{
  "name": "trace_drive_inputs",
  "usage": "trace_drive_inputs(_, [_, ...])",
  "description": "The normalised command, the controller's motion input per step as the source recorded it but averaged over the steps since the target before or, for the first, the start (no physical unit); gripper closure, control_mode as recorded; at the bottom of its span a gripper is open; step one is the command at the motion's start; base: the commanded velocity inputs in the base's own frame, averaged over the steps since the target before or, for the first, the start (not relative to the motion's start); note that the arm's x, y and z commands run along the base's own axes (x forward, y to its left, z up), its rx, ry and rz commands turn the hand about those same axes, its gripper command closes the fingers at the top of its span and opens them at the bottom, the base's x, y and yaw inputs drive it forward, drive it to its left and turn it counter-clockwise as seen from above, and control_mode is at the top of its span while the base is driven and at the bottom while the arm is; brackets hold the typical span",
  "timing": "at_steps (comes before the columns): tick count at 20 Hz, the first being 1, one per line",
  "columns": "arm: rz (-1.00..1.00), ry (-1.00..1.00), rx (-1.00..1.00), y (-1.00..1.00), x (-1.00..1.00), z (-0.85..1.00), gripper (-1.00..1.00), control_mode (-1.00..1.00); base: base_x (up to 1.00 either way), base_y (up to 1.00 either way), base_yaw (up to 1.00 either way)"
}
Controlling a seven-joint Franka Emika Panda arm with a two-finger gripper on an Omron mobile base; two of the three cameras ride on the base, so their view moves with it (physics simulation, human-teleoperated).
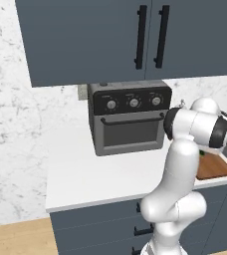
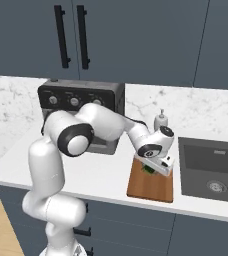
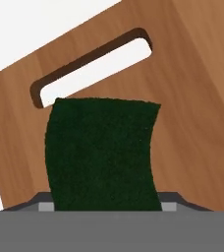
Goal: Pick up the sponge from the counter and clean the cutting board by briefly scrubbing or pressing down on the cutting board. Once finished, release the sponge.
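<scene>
The step in hand looked to be the scrub itself: the hand (image 2: 156,169) hung low over the cutting board (image 2: 151,186), gripping the sponge (image 3: 103,152), which filled the gap between the jaws in the hand view with its dark scouring face toward the camera. To do it well, I judged the press should go straight down so the sponge's underside met the wood flat, then be worked in short strokes kept inside the board's edges, with the grip firm enough that the block did not twist. The stroke should stay off the handle slot (image 3: 92,66), where an edge of the sponge could catch, and the jaws should open only once the sponge rested on the board, so it dropped nowhere. Whether the sponge already touched the wood could not be told from these pictures. In the hand view the sponge ran from the bottom centre up toward 12 o'clock, its far edge just short of the slot, with board showing at 3 o'clock and 9 o'clock of it and white table (image 3: 45,24) at 11 o'clock. In the right base view a sliver of green showed under the hand, over the far end of the board; the sink (image 2: 211,170) lay at 3 o'clock of the hand and the toaster oven (image 2: 81,100) at about 10 o'clock.
</scene>
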Motion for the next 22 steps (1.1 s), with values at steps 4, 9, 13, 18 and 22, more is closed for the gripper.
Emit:
trace_drive_inputs(4, [0.00,-0.08,-0.08,0.00,-0.64,-0.58,1.00,-1.00,0.00,0.00,0.00])
trace_drive_inputs(9, [0.00,-0.05,-0.11,0.00,-0.71,-0.55,1.00,-1.00,0.00,0.00,0.00])
trace_drive_inputs(13, [0.00,0.00,-0.07,0.00,-0.95,-0.34,1.00,-1.00,0.00,0.00,0.00])
trace_drive_inputs(18, [0.00,0.00,-0.04,0.00,-1.00,-0.26,1.00,-1.00,0.00,0.00,0.00])
trace_drive_inputs(22, [0.00,0.00,-0.04,0.00,-0.89,-0.28,1.00,-1.00,0.00,0.00,0.00])
